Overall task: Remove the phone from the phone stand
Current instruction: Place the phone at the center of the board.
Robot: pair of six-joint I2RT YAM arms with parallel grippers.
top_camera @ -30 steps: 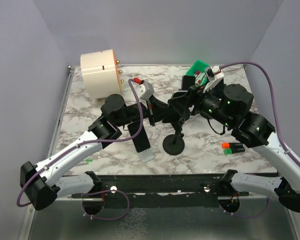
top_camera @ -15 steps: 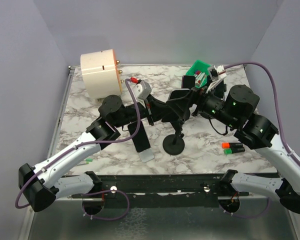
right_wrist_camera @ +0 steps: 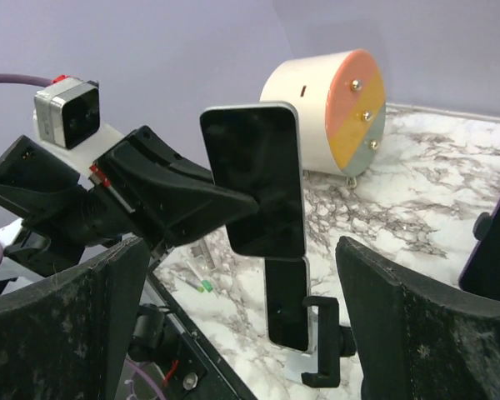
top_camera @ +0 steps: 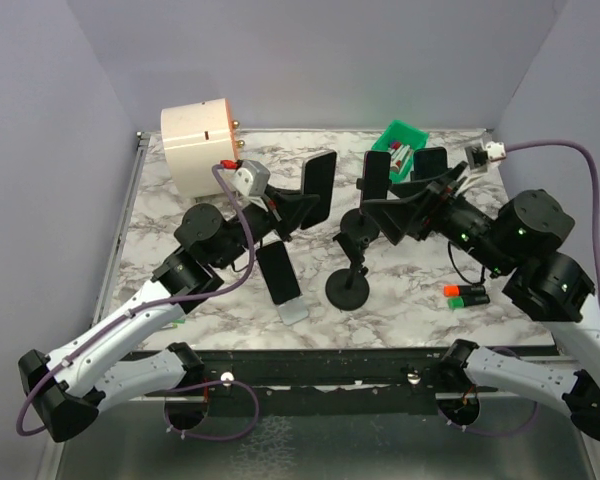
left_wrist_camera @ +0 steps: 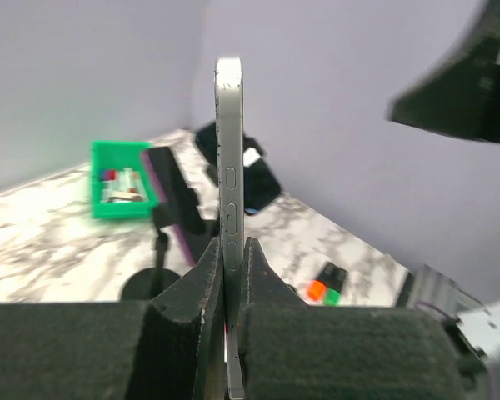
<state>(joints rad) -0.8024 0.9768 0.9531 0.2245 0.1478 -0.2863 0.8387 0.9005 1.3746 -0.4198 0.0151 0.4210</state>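
The phone [top_camera: 318, 190] is a dark slab with a silver edge. My left gripper [top_camera: 302, 207] is shut on its lower end and holds it upright in the air, left of the stand. In the left wrist view the phone [left_wrist_camera: 229, 158] stands edge-on between my left gripper's [left_wrist_camera: 232, 243] jaws. The black phone stand [top_camera: 348, 290] has a round base and holds another dark phone upright; it also shows in the left wrist view [left_wrist_camera: 168, 196]. My right gripper [top_camera: 405, 195] is open and empty beside the phone on the stand. The right wrist view shows the phone [right_wrist_camera: 254, 179] beyond my right gripper [right_wrist_camera: 242, 250].
Another dark phone [top_camera: 278, 272] lies on a white holder [top_camera: 294, 311] left of the stand base, with a black clamp [right_wrist_camera: 321, 342] beside it. A cream drum [top_camera: 198, 145] stands back left, a green bin [top_camera: 400, 140] at the back, and orange and green markers [top_camera: 465, 294] on the right.
My left gripper has lifted the phone up and left, off the stand head. My right gripper has drawn back to the right, away from the stand.
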